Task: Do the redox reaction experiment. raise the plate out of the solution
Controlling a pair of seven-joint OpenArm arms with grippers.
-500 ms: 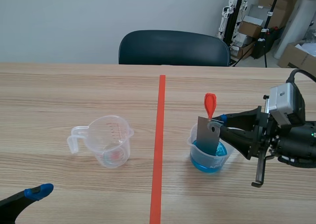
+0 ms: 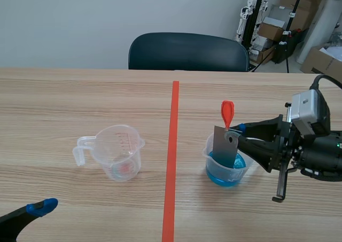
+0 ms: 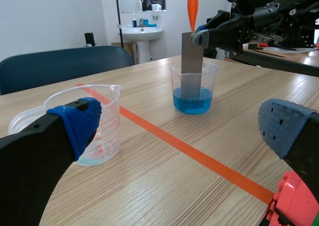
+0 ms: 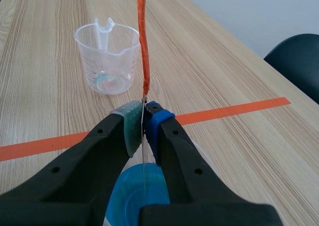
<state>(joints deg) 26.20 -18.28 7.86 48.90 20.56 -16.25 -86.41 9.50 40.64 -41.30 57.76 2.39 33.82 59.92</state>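
1. Scene view: the right gripper (image 2: 235, 133) was clamped on the upper corner of the grey metal plate (image 2: 223, 148), just under its orange-red tab (image 2: 227, 112). The plate stood upright below the fingertips, with its lower end in the blue solution (image 2: 235, 173) of a clear cup (image 2: 209, 159). A clear measuring jug (image 2: 122, 151) sat well apart, across the tape line.
2. Left wrist view: the left gripper (image 3: 184, 126) had its fingers spread wide, holding nothing. The jug stood just ahead of one finger, and the cup and plate stood farther ahead.
3. Right wrist view: the plate showed edge-on, pinched between both pads (image 4: 130, 123). The cup lay under the fingers.
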